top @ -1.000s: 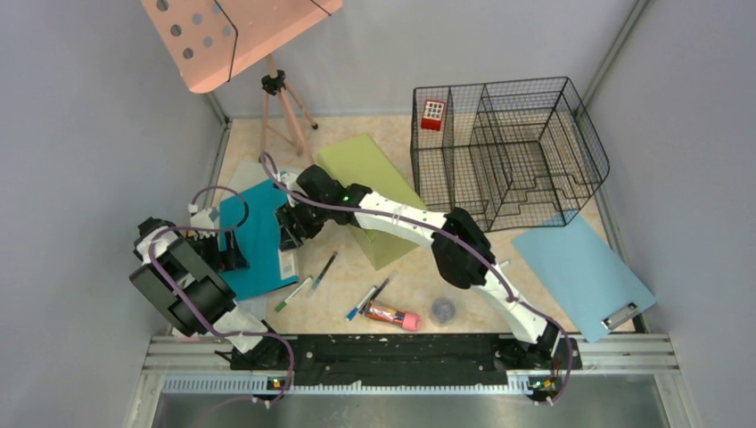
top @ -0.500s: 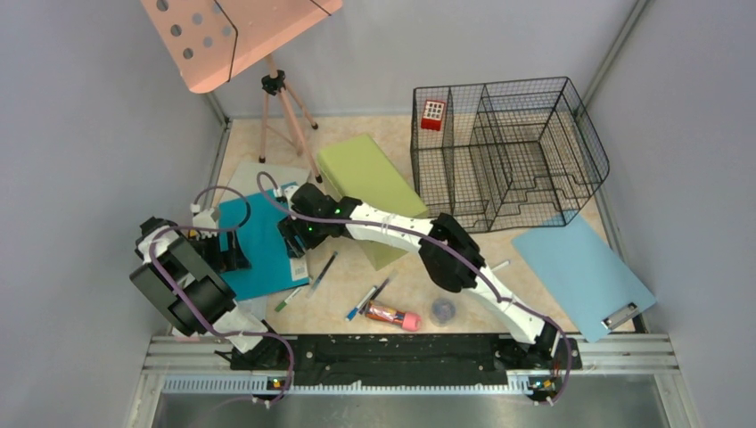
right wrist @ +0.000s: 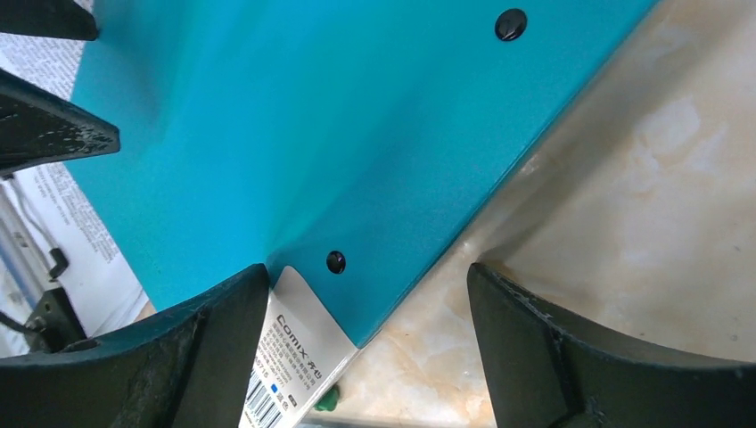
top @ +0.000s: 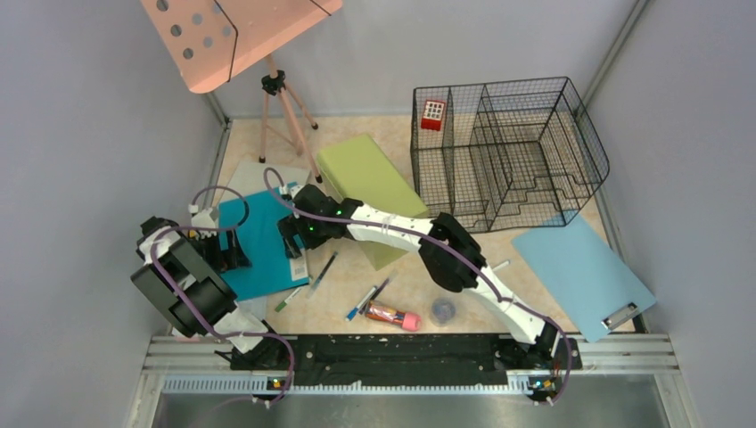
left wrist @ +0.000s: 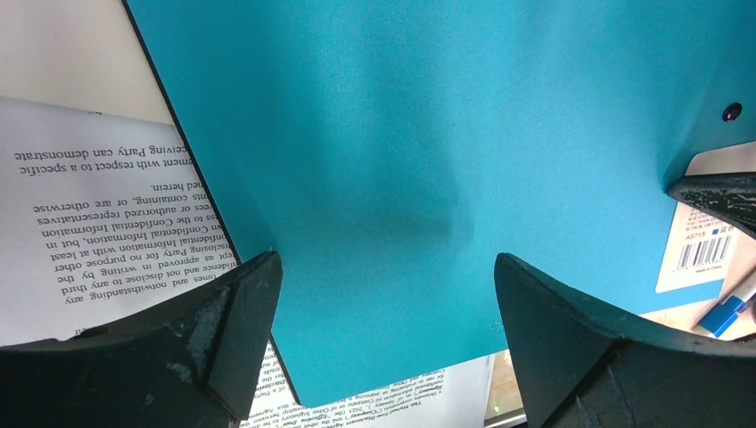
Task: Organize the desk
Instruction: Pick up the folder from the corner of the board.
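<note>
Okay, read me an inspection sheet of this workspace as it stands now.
Surface: desk, beige marble pattern, crowded.
Job's things: teal clipboard on printed paper; green folder; light blue clipboard; wire basket holding a small red item.
Clutter: loose pens and a pink-capped tube near the front edge.
Grippers: left gripper jaws open over the teal clipboard; right gripper jaws open astride its corner.
Cables: purple cables looped along both arms.
Surroundings: grey walls; pink music stand back left.

Top cam overlooks whole desk [top: 339, 308] from above-behind; 2 wrist cams close over shared teal clipboard [left wrist: 401, 178].
</note>
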Robot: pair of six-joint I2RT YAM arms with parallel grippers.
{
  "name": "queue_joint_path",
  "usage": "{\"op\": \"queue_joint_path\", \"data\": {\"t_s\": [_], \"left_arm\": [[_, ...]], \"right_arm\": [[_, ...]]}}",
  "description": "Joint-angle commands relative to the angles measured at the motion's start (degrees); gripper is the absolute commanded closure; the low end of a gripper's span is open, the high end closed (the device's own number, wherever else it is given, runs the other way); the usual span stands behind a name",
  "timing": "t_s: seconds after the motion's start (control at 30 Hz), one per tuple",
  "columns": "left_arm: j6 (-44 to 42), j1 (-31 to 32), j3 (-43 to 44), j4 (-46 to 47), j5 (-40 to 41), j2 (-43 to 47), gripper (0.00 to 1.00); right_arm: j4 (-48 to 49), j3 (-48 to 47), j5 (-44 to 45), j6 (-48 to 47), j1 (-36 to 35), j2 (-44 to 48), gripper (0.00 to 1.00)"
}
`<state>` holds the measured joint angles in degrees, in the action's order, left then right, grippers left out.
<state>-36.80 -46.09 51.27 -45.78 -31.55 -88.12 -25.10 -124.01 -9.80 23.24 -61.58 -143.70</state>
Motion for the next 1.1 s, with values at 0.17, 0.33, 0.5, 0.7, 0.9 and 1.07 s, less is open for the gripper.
{"op": "queue_joint_path", "data": {"t_s": [0.17, 0.33, 0.5, 0.7, 0.9, 1.07], "left_arm": [[1.5, 0.4, -2.3, -1.9, 1.6, -1.0, 0.05], [1.2, 0.4, -2.1, -2.3, 1.5, -1.5, 0.05], [0.6, 0.4, -2.1, -2.7, 1.1, -1.6, 0.05], [0.4, 0.4, -2.1, -3.0, 1.1, -1.8, 0.05], [0.3, 0.5, -1.6, -3.7, 0.9, -1.2, 0.05], [0.7, 0.3, 0.2, -5.0, 0.6, 0.3, 0.05]], "right_arm": [[5.8, 5.9, -12.8, 10.2, 0.2, 1.6, 0.22], [10.6, 7.6, -17.7, 13.1, 1.2, 2.1, 0.24], [14.8, 7.4, -21.6, 13.8, 2.5, 3.3, 0.3], [15.7, 4.1, -23.3, 11.3, 3.5, 5.0, 0.45], [15.7, 3.1, -24.5, 9.7, 4.5, 7.2, 0.64], [15.1, 2.2, -25.1, 7.7, 4.6, 9.6, 0.8]]}}
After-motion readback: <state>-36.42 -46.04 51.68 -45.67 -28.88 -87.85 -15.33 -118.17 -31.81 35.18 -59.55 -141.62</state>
